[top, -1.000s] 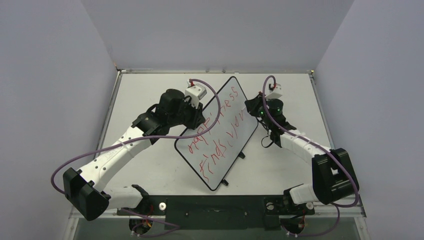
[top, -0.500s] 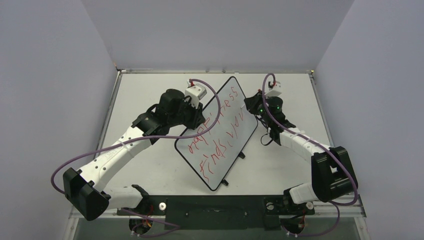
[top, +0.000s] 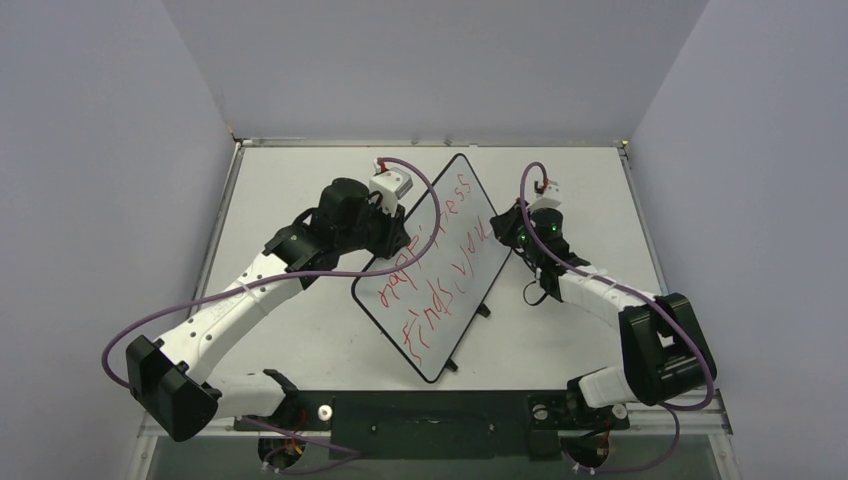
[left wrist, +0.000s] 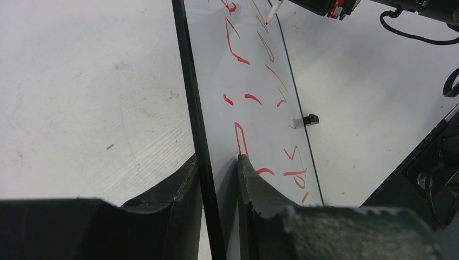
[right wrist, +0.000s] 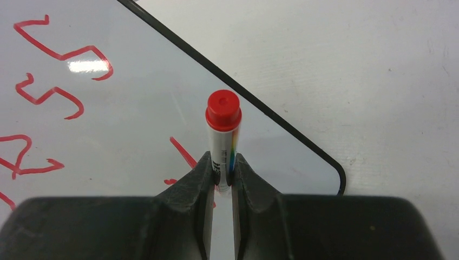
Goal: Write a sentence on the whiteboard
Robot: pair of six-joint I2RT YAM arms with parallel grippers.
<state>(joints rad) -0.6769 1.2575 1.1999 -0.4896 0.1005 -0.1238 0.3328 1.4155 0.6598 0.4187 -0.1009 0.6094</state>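
Sliding nearer along the whiteboard (top: 445, 355)'s right rim, the right gripper (right wrist: 219, 162) is still at the end of the sentence (top: 440, 265), jaws pinched on the red-capped marker (right wrist: 222, 127). The left gripper (left wrist: 216, 162) stays clamped on the board's left rim. The board lies diagonal mid-worktop (top: 300, 180), barely shifted. The lettering looks nearly finished.
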